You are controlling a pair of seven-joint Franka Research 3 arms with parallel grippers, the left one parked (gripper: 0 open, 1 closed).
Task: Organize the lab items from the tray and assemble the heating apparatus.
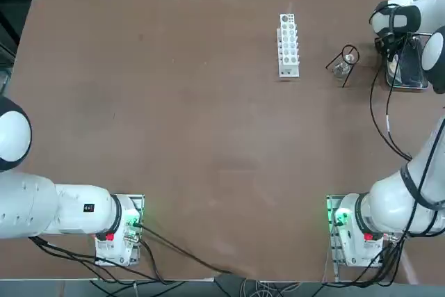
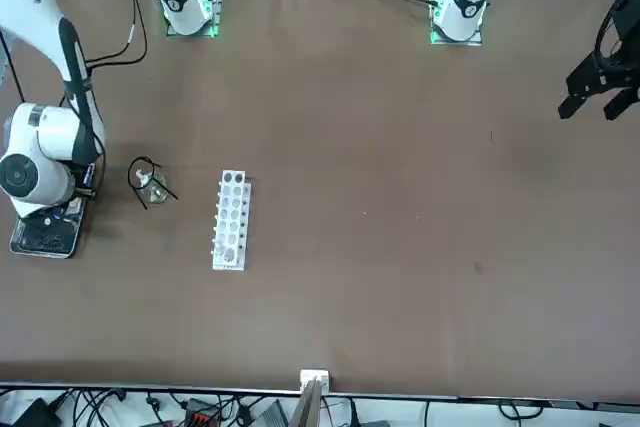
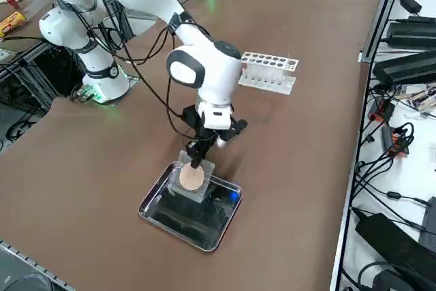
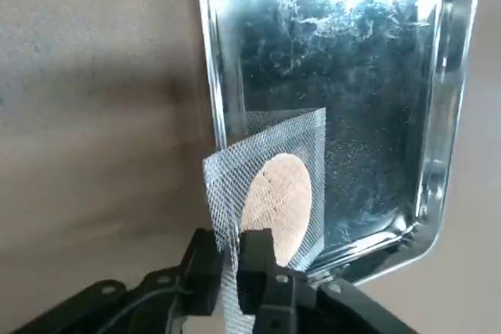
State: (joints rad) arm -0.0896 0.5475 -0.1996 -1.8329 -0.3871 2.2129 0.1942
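Bench (image 1: 174, 144): wide brown matte surface, mostly bare, faint scuffs. Metal tray (image 3: 151, 199), shiny raised rim, dark floor, sits near the bench's edge on the robot's right side; floor holds nothing else in the wrist view. Right end effector (image 4: 232, 267) over the tray's near end, pointing down, clenched on the edge of the mesh square (image 4: 274, 185): grey mesh w/ round tan centre, held tilted, partly above the tray rim and partly over the bench. Wire ring tripod (image 1: 345, 60), thin, black, stands on the bench just beside the tray, between it and the rack; small clear glass burner (image 1: 340, 68) sits inside/under its ring. White test-tube rack (image 1: 288, 44) lies lengthwise near the tripod, apart from it. Arm bases w/ green lights (image 1: 339, 217) at the bench's near edge. Surroundings: cables, power strips and black boxes (image 3: 409, 39) along a side shelf beyond the bench's far edge in the side view; more cables at the front-view edge.
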